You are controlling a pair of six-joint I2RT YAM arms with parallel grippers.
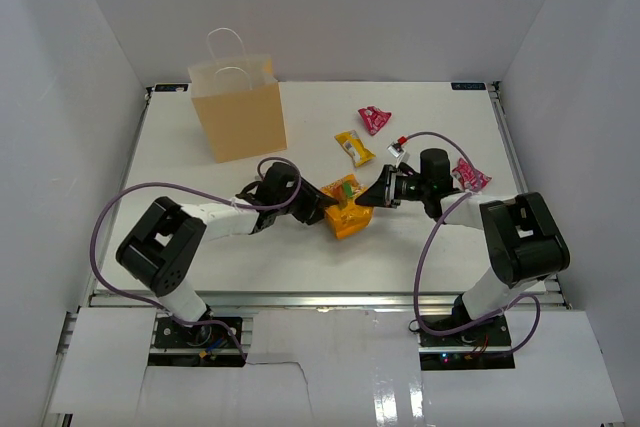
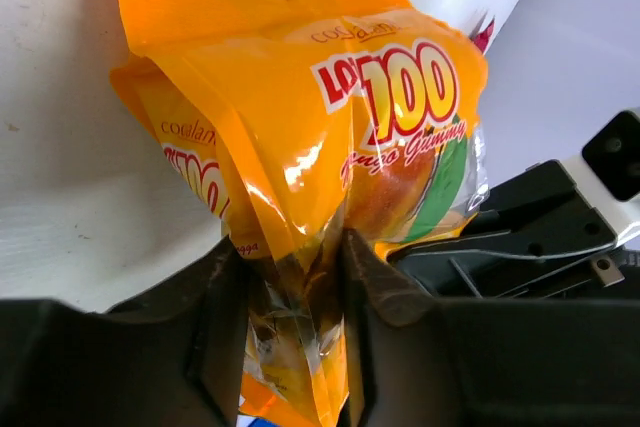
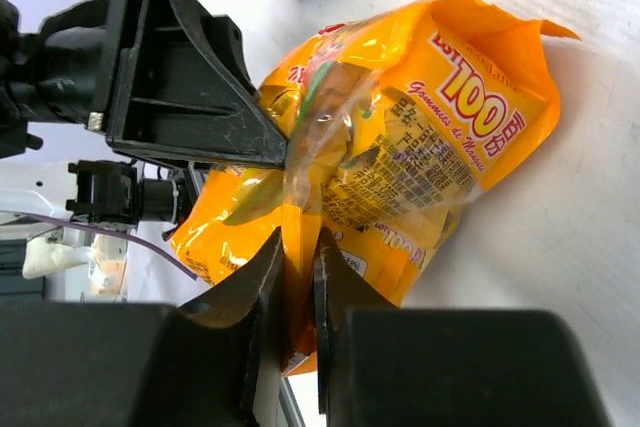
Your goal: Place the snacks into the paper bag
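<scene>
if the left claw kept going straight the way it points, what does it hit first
The left claw is shut on the orange gummy bag. Pushing on, it would probably meet the right claw, which grips the same bag from the opposite side, though depth is unclear.

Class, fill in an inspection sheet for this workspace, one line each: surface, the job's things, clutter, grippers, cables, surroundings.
Surface: white table, no spills seen.
Job's things: paper bag upright at the far left, handles up. Orange packets at the centre; the wrist views suggest two together. Yellow wrapper, magenta wrapper, small silver wrapper and pink wrapper lie loose on the table, outside the bag.
Clutter: nothing seen.
Grippers: left gripper and right gripper are both shut on the orange packets, from opposite sides.
Cables: a purple cable loops along each arm.
Surroundings: white walls on three sides.
</scene>
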